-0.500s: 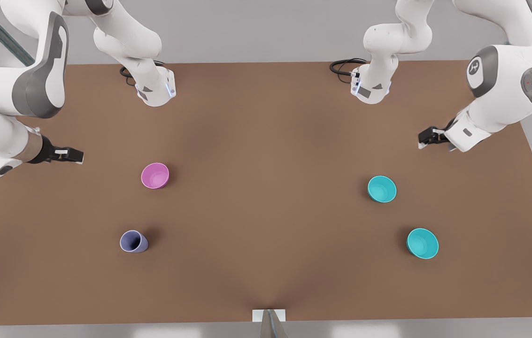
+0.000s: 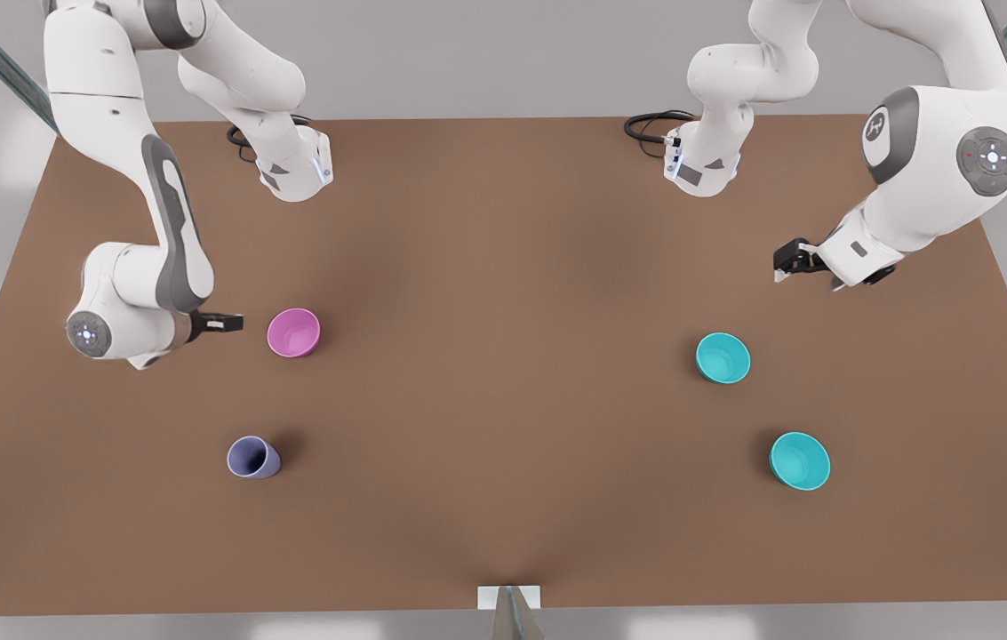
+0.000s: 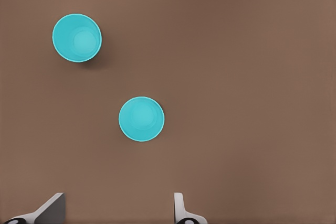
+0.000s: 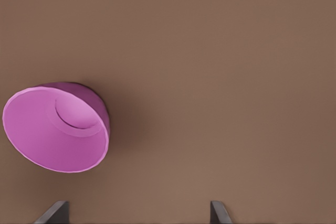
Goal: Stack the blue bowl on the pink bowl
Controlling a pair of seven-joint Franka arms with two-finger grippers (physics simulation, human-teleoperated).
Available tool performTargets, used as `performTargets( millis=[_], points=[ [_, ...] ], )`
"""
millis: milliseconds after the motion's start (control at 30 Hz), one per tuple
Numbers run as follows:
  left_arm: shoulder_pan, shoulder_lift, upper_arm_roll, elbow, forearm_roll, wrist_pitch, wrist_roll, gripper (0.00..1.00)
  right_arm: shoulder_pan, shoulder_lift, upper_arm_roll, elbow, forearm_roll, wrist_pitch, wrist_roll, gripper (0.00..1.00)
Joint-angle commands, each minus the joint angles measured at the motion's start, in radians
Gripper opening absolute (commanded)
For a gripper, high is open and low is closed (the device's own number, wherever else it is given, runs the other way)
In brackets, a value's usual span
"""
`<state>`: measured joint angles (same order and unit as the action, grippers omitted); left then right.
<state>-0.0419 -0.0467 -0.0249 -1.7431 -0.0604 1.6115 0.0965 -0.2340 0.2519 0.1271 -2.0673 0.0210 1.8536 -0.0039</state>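
Brown tabletop [image 2: 503, 356] is filling the front view, with the pink bowl [image 2: 293, 332] at nine o'clock, the right gripper [image 2: 223, 323] hovering just beside it, and the left gripper [image 2: 789, 264] hanging near two turquoise-blue bowls [image 2: 723, 357] at three o'clock. Left wrist view is showing those two bowls [image 3: 141, 118] apart, fingers [image 3: 178, 208] spread, seemingly lining up a pick. Right wrist view is showing the pink bowl [image 4: 56, 128] upright, fingers [image 4: 218, 212] spread wide, empty.

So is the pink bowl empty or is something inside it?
Empty. The right wrist view looks straight into the pink bowl and shows only its bare pink bottom; it stands upright on the table.
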Motion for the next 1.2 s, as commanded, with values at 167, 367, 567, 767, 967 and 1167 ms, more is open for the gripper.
performTargets(
  millis=[167, 367, 567, 767, 967, 1167],
  points=[
    [0.019, -0.001, -0.001, -0.001, 0.005, -0.016, 0.015, 1.0, -0.001, 0.024, 0.0, -0.077, 0.106, 0.296, -0.007, 1.0],
    [0.028, 0.015, -0.007, 0.008, 0.005, -0.062, 0.011, 1.0, 0.002, 0.027, 0.013, -0.177, 0.111, 0.395, -0.007, 1.0],
    [0.034, 0.018, -0.007, 0.005, 0.004, -0.107, 0.011, 1.0, 0.005, 0.067, 0.04, -0.2, 0.183, 0.397, -0.007, 1.0],
    [0.027, 0.048, -0.009, 0.007, 0.011, -0.133, 0.011, 1.0, 0.012, 0.116, 0.059, -0.198, 0.185, 0.408, -0.007, 0.89],
    [0.033, 0.053, -0.009, 0.007, 0.01, -0.134, 0.009, 1.0, 0.012, 0.125, 0.062, -0.18, 0.185, 0.406, -0.007, 0.21],
    [0.028, 0.047, -0.046, 0.076, 0.033, -0.189, -0.063, 1.0, 0.039, 0.113, 0.154, -0.054, 0.261, 0.317, 0.061, 0.21]
  ],
)
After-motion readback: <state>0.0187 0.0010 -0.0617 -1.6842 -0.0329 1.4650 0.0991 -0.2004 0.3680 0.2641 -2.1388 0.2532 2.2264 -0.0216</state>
